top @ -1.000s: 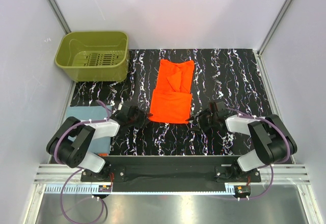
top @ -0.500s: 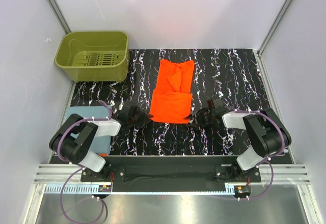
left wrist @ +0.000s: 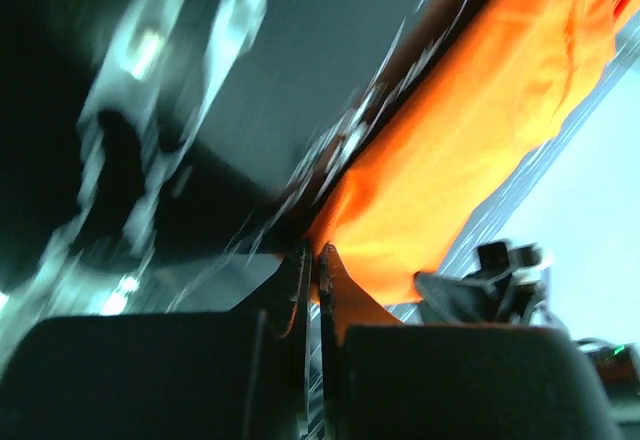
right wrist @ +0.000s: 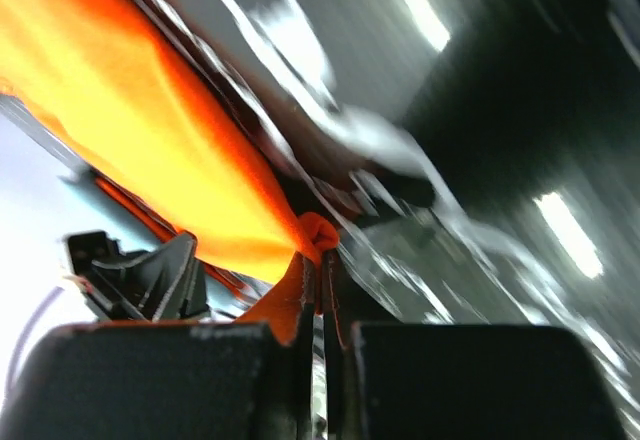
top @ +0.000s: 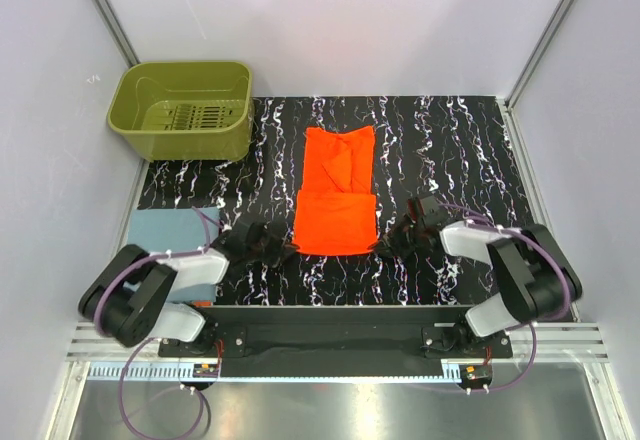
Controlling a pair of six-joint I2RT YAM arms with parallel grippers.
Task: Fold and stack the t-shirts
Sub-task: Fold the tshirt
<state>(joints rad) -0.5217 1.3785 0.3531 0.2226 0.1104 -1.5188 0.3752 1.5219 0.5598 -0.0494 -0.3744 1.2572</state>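
- Now that both have just clamped shut, my left fingers [top: 280, 247] pinch the orange t-shirt [top: 336, 195] at its 7 o'clock corner, my right fingers [top: 388, 244] at 5 o'clock.
- Pulling the shirt toward the front edge.

Orange t-shirt [top: 335, 200]: soft matt cloth, light wrinkles. Blue-grey t-shirt [top: 165, 228]: matt cloth too, lies smooth. Basket [top: 180, 110]: olive plastic, smooth, slight sheen. Surface [top: 450, 150]: black with white marble veining, glossy; wrist views show lamp glare on it. Front rail [top: 590, 340]: bare pale metal, ribbed. Arm shells [top: 468, 242]: smooth white and black plastic, semi-gloss.
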